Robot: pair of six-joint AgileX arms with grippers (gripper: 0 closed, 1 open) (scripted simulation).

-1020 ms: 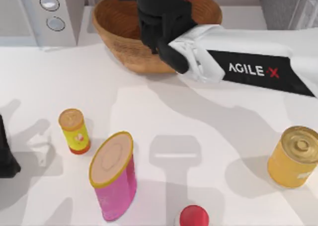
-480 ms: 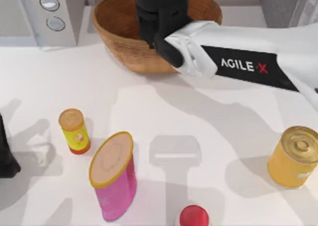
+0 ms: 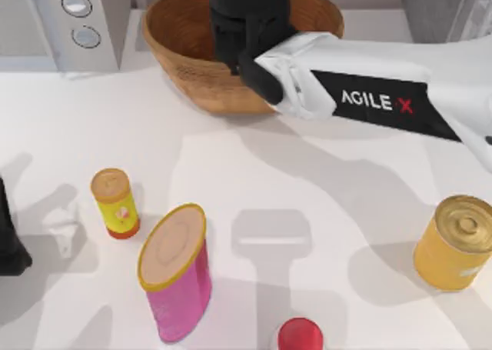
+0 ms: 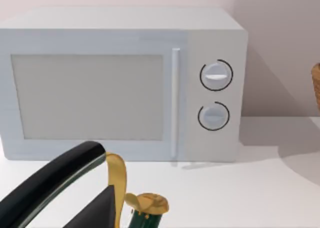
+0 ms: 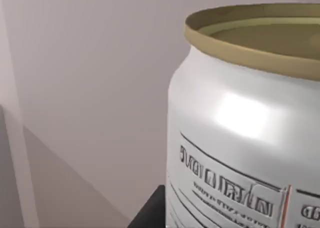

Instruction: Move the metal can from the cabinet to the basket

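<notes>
Right gripper (image 3: 247, 27) over basket (image 3: 184, 54), metal can (image 5: 245, 133) close by

basket (image 3: 181, 54) rear centre | microwave (image 3: 65, 19) left | cabinet (image 3: 442, 8) right

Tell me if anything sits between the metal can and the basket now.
Nothing visible does. In the top view the right gripper hangs directly over the basket, and the right wrist view shows the metal can close against that gripper. The other containers stand on the table nearer the camera, well off the basket.
</notes>
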